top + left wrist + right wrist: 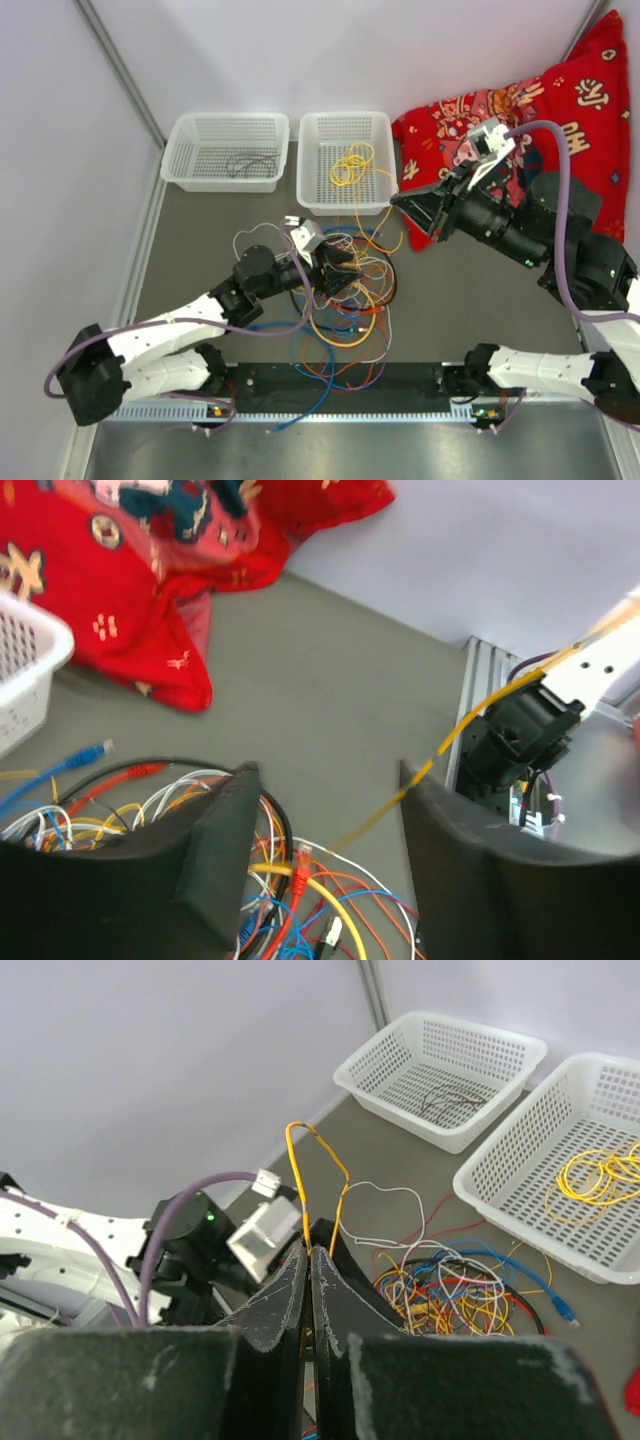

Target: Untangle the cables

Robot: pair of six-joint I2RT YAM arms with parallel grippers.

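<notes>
The cables (pixel 340 290) are lying in one loose tangle just in front of the basket (pixel 345 205), with yellow, orange, blue, white, red and black loops crossing. An orange cable (pixel 289 1145) is stretching out of the pile. A yellow coil (pixel 350 165) is sitting inside the basket. A blue cable (pixel 300 412) is trailing farthest from it.
</notes>
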